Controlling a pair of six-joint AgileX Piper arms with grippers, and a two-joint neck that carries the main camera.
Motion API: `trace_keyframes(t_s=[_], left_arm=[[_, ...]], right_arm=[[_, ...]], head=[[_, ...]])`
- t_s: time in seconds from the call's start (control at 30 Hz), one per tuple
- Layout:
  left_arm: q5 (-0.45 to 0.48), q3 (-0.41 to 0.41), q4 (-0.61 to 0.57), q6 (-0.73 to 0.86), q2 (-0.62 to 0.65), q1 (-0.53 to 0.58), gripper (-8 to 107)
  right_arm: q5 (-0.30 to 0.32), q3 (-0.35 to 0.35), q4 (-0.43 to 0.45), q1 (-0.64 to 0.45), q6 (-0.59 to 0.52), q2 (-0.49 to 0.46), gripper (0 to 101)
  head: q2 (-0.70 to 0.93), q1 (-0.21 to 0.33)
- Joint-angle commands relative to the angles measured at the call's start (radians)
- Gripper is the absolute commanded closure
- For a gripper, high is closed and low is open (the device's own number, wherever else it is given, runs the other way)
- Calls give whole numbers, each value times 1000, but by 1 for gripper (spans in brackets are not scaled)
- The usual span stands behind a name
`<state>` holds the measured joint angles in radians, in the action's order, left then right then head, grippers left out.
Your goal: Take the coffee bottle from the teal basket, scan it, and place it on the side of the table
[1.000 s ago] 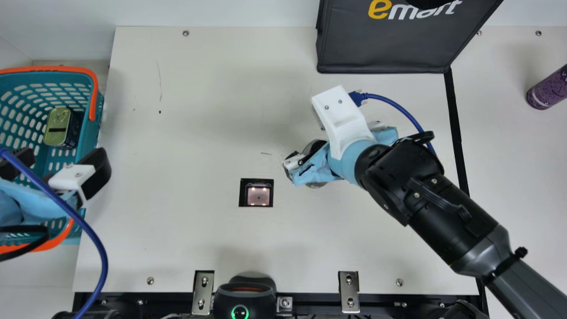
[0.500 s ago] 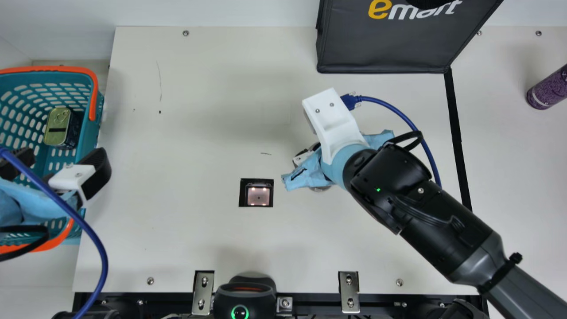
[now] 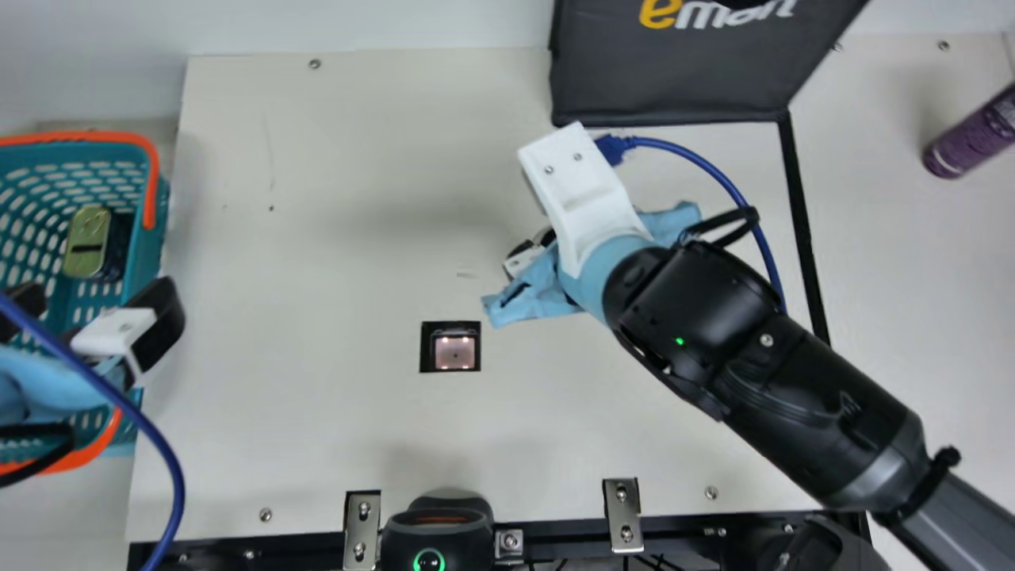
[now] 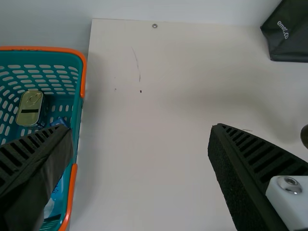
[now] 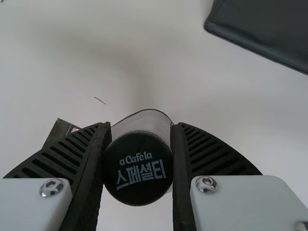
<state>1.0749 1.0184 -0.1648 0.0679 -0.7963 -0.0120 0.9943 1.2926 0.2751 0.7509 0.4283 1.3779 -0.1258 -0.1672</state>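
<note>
Neatly, the coffee bottle [image 5: 138, 161] is black-capped.

There's a black bag [image 3: 674, 75]; purple canister [image 3: 969, 136]; gold-lidded tin [image 3: 87, 242].

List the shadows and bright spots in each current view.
Main view: diffuse shadows on the cream table beside the teal basket and purple container; bright lights at the corners of the scanner window. Left wrist view: a soft grey band along the basket. Right wrist view: faint shading near the coffee bottle; screw heads glint.
</note>
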Motion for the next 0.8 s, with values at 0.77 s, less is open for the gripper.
trace_keyframes(t_s=[0.77], left_arm=[[0,0,0,0,0,0,9]], right_arm=[[-26,-163,-168,-674,-274,-228,101]], head=[[-251,29]])
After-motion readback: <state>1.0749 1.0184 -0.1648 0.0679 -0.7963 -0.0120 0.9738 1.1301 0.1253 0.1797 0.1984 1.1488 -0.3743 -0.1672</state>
